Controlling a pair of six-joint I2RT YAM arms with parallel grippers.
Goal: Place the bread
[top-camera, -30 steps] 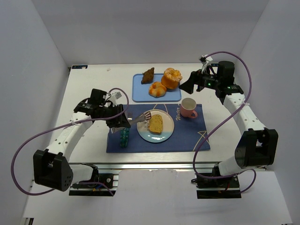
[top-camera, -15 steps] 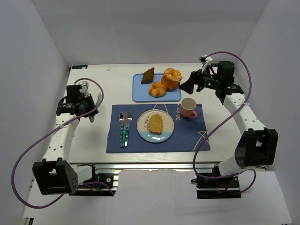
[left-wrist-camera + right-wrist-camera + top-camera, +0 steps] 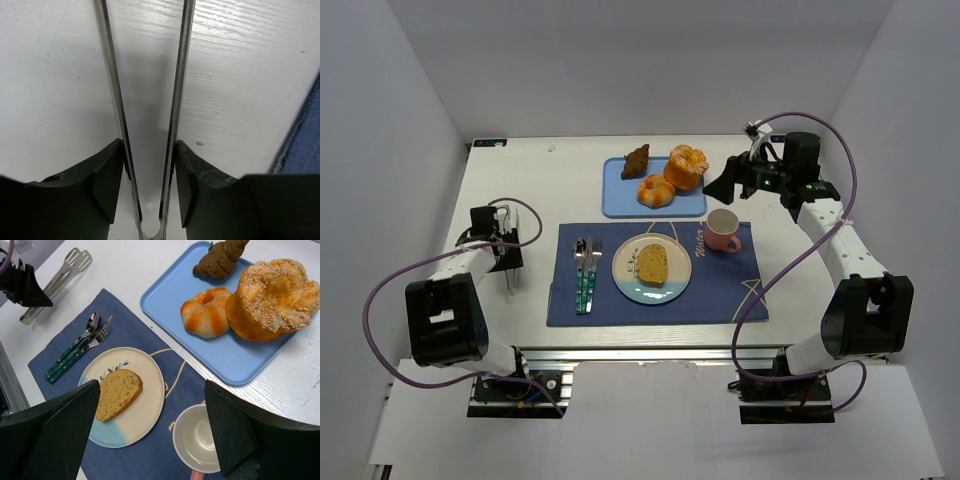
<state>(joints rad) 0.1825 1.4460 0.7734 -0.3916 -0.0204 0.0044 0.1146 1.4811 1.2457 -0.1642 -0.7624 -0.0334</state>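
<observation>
Below the right gripper (image 3: 717,176) and back toward the arm bases: the bread (image 3: 652,265), lying flat at about mid-plate (image 3: 678,280). Its long axis runs roughly near-to-far on the table, slightly tilted. In the right wrist view it shows as a diagonal.

Right gripper is spread wide and empty, raised over the gap between cup (image 3: 722,230) and tray (image 3: 620,200).

Left gripper (image 3: 505,258) is well off on the other side, past the cutlery (image 3: 585,270) and off the mat (image 3: 720,290), low on the table. Its fingers press both arms of the tongs (image 3: 62,272) near the hinge, which reads as a grip. The tongs are sprung apart with nothing between them.

Right arm is the nearer one to the bread.

Judgement: the bread looks placed already. Neither arm needs another reach to it, and the left just has the tongs to park.
</observation>
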